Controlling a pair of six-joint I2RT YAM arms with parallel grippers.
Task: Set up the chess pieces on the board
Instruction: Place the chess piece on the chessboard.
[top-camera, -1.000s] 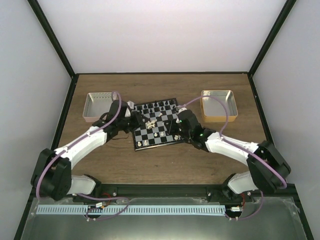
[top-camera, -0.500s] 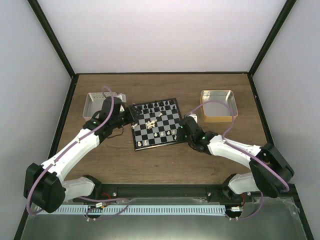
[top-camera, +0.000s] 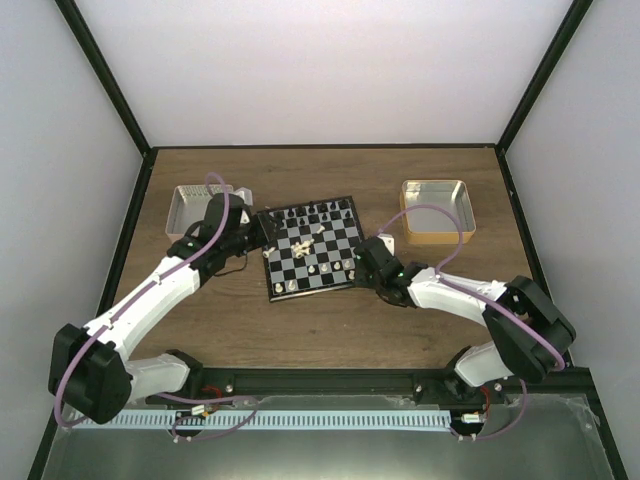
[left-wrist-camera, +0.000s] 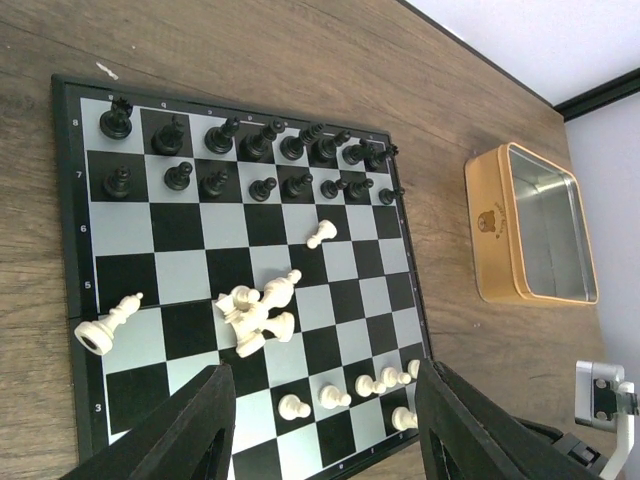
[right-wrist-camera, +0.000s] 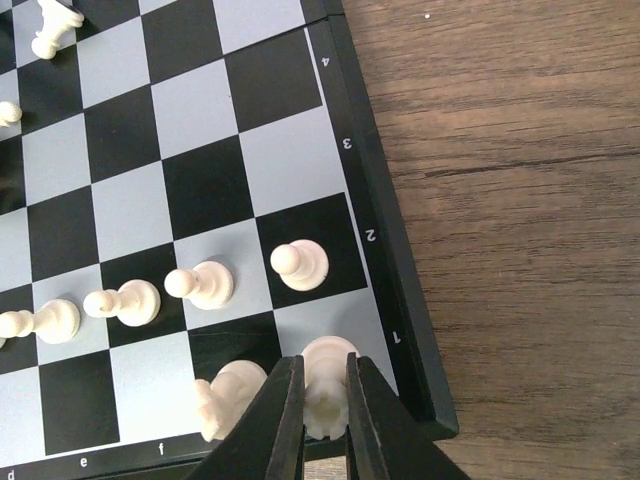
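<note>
Right now the right fingers (right-wrist-camera: 280, 410) are squeezed narrow around one white corner piece (right-wrist-camera: 325, 375). It is on the corner square of the board (right-wrist-camera: 200, 100), next to the edge marked 1. I think this step is setting that piece down on its home square.

To do it well, the piece should sit flat in the middle of its square before the fingers let go. Then they should open only a little bit. A leaning piece (right-wrist-camera: 225, 395) is just beside it on the next square, and a wide opening could bump it. After letting go, the fingers should go straight up, not sideways, so nothing gets dragged. A row of pawns (right-wrist-camera: 200, 283) stands just in front, so pushing forward is not safe either.

The left fingers (left-wrist-camera: 195, 430) are apart, with nothing between them. They hang near the left side of the board and seem to touch nothing. It looks best for them to wait until the right arm is out of the way.

Many chess pieces (left-wrist-camera: 255, 315) are not home yet. Some lie in a pile in the middle of the board, and a fallen piece (left-wrist-camera: 108, 325) lies near the left edge. The black pieces (left-wrist-camera: 250, 160) stand in two rows on the far side. The gold tin (left-wrist-camera: 530, 225) sits on the table (left-wrist-camera: 250, 50), apart from the board.
</note>
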